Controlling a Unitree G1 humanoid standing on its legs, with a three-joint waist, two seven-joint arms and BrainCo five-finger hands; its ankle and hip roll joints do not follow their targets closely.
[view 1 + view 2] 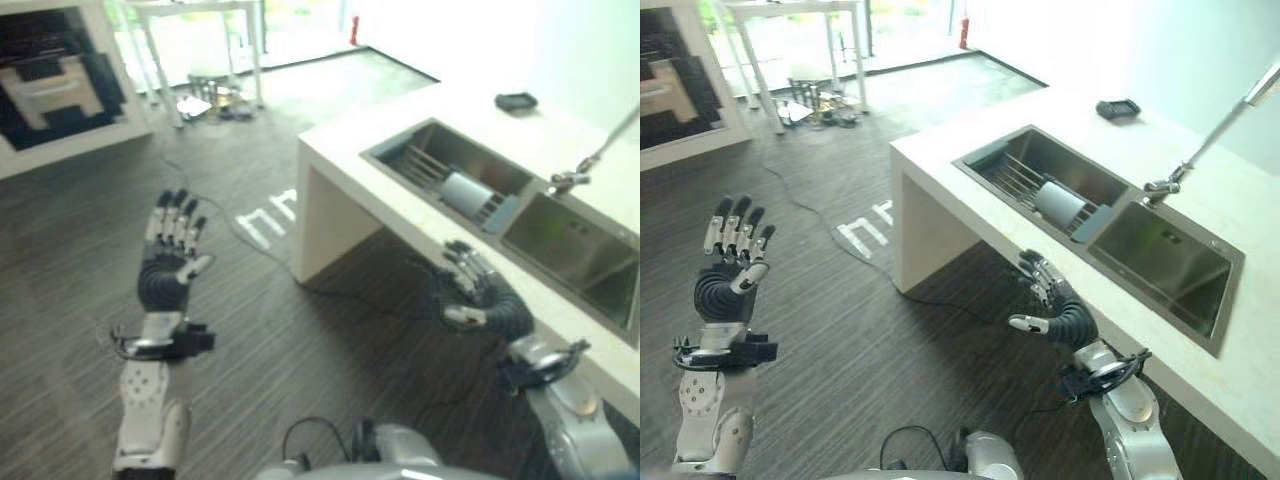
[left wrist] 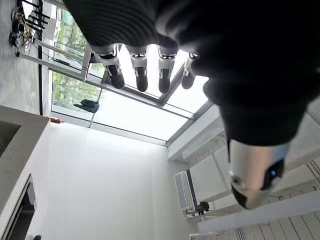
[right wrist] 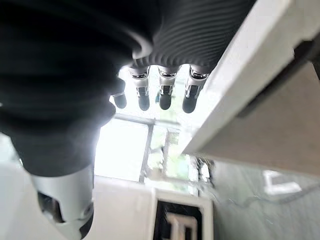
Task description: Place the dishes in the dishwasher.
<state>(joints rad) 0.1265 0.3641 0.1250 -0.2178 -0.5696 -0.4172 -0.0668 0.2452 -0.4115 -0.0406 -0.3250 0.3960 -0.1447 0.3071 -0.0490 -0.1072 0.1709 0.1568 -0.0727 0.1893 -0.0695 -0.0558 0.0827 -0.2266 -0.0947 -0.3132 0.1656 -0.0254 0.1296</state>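
Approach step, nothing grasped. Left hand [image 1: 172,262] at 9 o'clock and right hand [image 1: 1055,305] under the tabletop [image 1: 940,150] edge both have fingers spread, empty. Cup [image 1: 1060,204] lies in the sink [image 1: 1020,150] at 1 o'clock; the right hand should reach up there next.

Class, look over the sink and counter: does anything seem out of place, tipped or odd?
One thing: a pale cup lies on its side on the rack in the left sink basin. Both hands, left and right, are open and empty.
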